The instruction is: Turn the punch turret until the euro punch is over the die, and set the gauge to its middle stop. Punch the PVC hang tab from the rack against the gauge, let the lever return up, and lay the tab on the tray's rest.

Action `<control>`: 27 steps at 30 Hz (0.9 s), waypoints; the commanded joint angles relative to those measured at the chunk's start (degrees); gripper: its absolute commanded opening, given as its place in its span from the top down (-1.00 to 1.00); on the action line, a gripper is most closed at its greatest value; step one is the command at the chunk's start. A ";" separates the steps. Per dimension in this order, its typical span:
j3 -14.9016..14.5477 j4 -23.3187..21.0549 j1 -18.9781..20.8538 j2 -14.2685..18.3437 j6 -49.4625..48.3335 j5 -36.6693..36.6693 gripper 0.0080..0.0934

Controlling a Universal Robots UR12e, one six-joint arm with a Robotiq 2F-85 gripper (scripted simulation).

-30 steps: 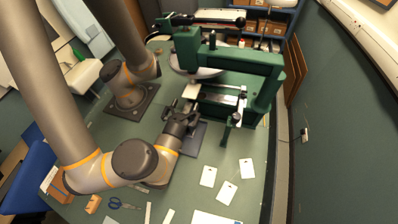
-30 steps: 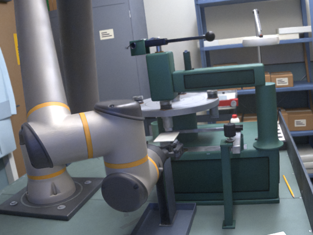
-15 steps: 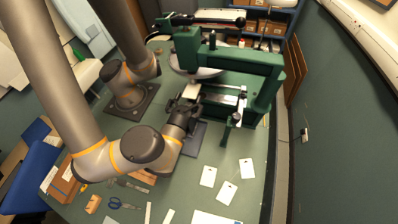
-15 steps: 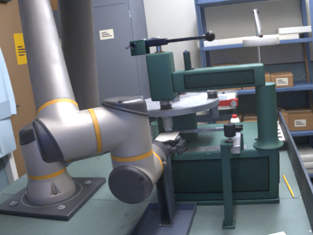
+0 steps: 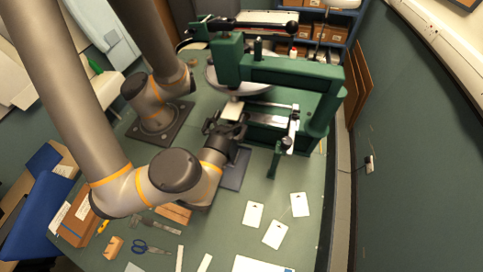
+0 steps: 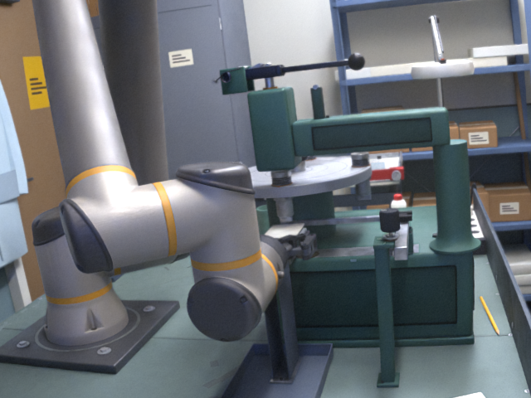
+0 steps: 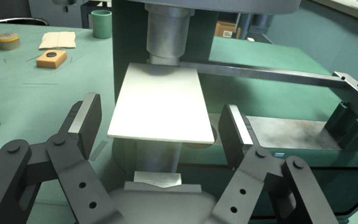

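Note:
My gripper (image 7: pixel 161 126) is open and holds nothing, its fingers standing on either side of the near end of the white PVC hang tab (image 7: pixel 159 104). The tab (image 5: pixel 232 110) lies flat on the green punch press's raised die, its far end under the grey punch (image 7: pixel 166 34) that hangs from the round turret (image 6: pixel 311 173). The lever (image 6: pixel 317 65) with its black ball stands raised above the press head. The gauge bar (image 7: pixel 264 74) runs to the right behind the tab, with a black knob (image 6: pixel 389 218) at its front bracket.
A dark blue tray (image 5: pixel 236 167) lies on the table in front of the press, under my wrist. Several white tabs (image 5: pixel 275 216) lie loose on the table nearer the front edge. A wooden block (image 5: pixel 173 213), scissors (image 5: pixel 144 248) and a cardboard box (image 5: pixel 80 216) sit by my elbow.

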 commanded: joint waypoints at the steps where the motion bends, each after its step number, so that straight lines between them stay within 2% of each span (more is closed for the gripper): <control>1: -0.04 0.01 -0.01 -0.02 0.00 0.00 -0.87; 8: -0.02 0.01 0.00 -0.03 0.00 0.01 -0.87; 27: -0.02 0.01 0.01 -0.03 0.00 0.01 0.00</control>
